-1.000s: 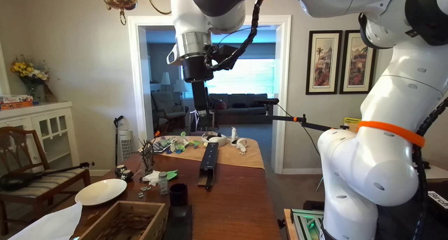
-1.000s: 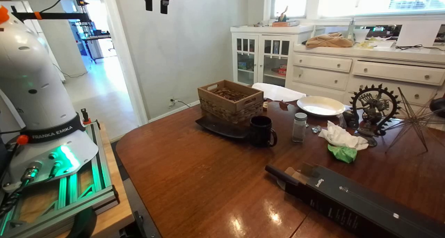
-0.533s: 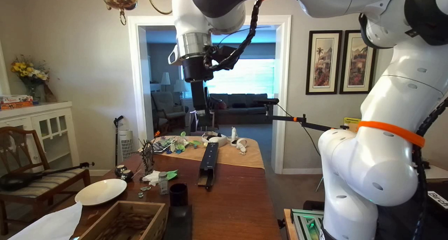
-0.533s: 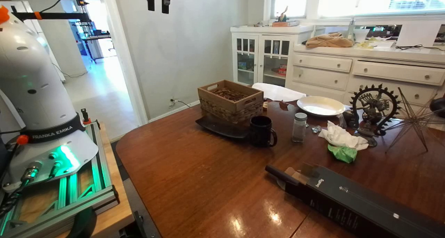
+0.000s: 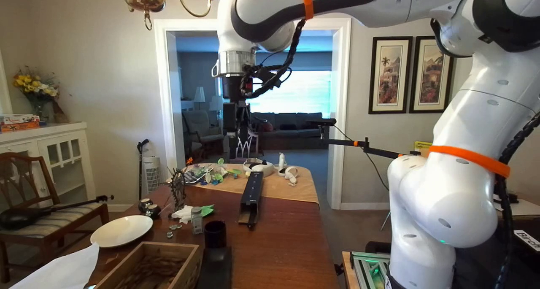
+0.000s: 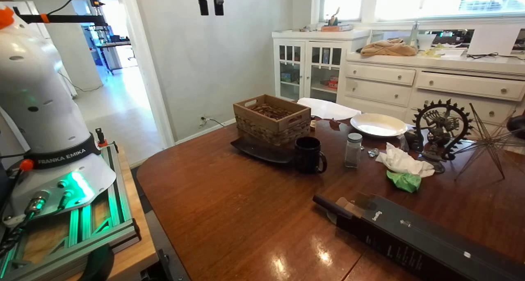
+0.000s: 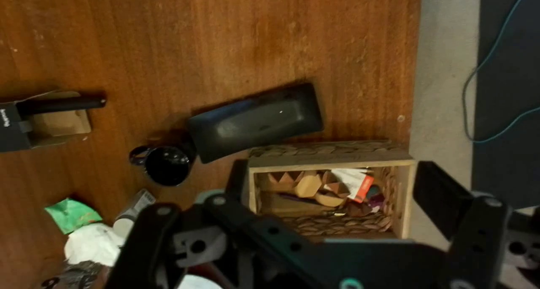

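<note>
Fingers [image 7: 441, 196] parted wide, my pincer [image 6: 211, 11] hangs high above the wooden table [image 6: 213, 195], grasping nothing and touching nothing. Nearest below, I judge, is the woven-sided wooden basket [image 7: 325, 156], standing close by the table's edge; in the wrist view it shows between my fingers, well down from them. Inside lie a pale wooden hexagon [image 7: 308, 186], brown toothed pieces [image 7: 286, 179] and a white-and-orange packet [image 7: 354, 182], crowded together. Over such walls I work best upright and slow, my spread running along the long side, since a tip could clip the rim. Loose bits like these should, I expect, shift at a nudge. Along the basket's long wall sits the black rectangular tray [image 7: 257, 120]; whether they touch I cannot tell. The black mug [image 6: 307, 156] stands at the tray's end, so any sideways swing down low could tip it. Farther off are the grey-lidded glass jar [image 6: 352, 153] and open-ended black carton [image 6: 414, 231], then the white plate [image 6: 379, 125] and Nataraja statuette [image 6: 441, 127]. Last, beyond the table, comes the white built-in cabinet [image 6: 379, 90].
</note>
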Action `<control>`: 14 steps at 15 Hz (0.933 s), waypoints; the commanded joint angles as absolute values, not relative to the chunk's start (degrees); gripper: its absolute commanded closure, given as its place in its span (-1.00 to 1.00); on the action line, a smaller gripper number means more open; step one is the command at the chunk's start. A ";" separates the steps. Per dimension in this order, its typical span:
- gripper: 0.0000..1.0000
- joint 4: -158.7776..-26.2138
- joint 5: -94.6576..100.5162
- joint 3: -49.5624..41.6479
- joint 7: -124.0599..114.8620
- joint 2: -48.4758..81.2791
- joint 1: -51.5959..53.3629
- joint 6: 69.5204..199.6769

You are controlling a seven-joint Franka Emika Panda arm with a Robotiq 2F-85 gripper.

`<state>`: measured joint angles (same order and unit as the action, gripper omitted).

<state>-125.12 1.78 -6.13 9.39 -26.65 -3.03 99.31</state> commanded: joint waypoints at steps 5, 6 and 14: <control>-1.00 -128.25 7.35 -8.67 7.08 -24.87 -7.86 111.39; -1.00 -128.49 7.56 -9.20 6.51 -24.71 -8.62 112.11; -1.00 -127.66 6.45 -10.52 7.17 -24.45 -9.83 112.00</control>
